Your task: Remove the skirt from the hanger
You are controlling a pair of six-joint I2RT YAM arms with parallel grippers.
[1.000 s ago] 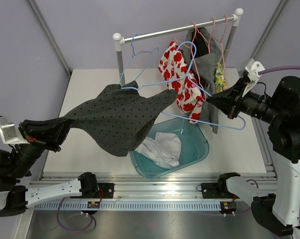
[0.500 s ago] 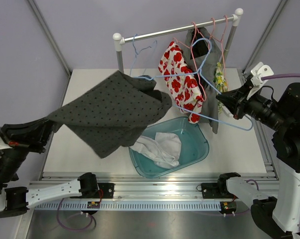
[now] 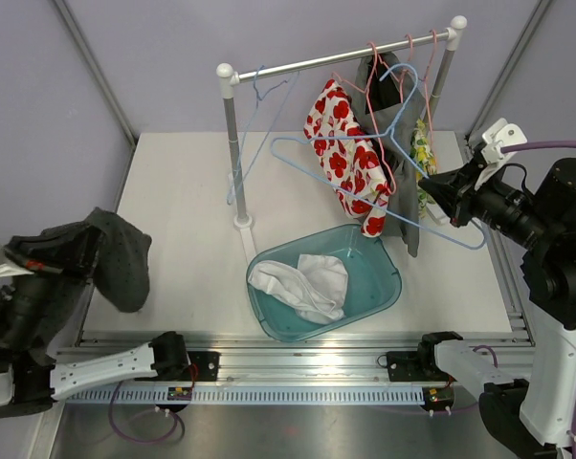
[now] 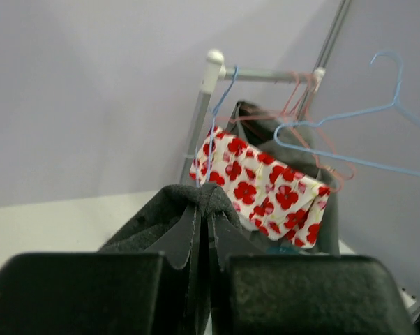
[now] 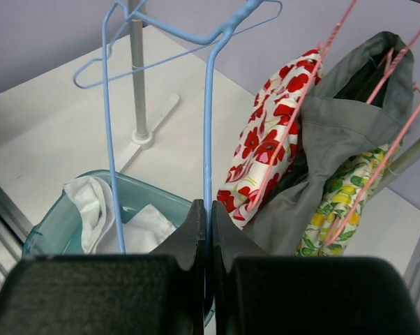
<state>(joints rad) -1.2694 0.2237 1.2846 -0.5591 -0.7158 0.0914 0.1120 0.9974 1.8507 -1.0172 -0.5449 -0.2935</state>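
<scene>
The dark grey dotted skirt (image 3: 121,258) hangs bunched from my left gripper (image 3: 85,251) at the table's left edge; it is off the hanger. In the left wrist view the jaws are shut on a fold of the skirt (image 4: 196,202). My right gripper (image 3: 439,196) is shut on the bare light blue hanger (image 3: 365,153), held in the air in front of the rack. In the right wrist view the hanger's wire (image 5: 208,118) runs up from between the shut jaws.
A white rack (image 3: 336,57) at the back carries a red-flowered garment (image 3: 350,158), a grey garment (image 3: 403,124), a lemon-print one (image 3: 421,151), pink hangers and another blue hanger (image 3: 259,91). A teal tub (image 3: 384,282) with white cloth (image 3: 302,282) sits in front.
The skirt has slid fully off the blue hanger and collapsed at my left gripper, which pulled left. The hanger, now bare, swung up and right with my right gripper.
</scene>
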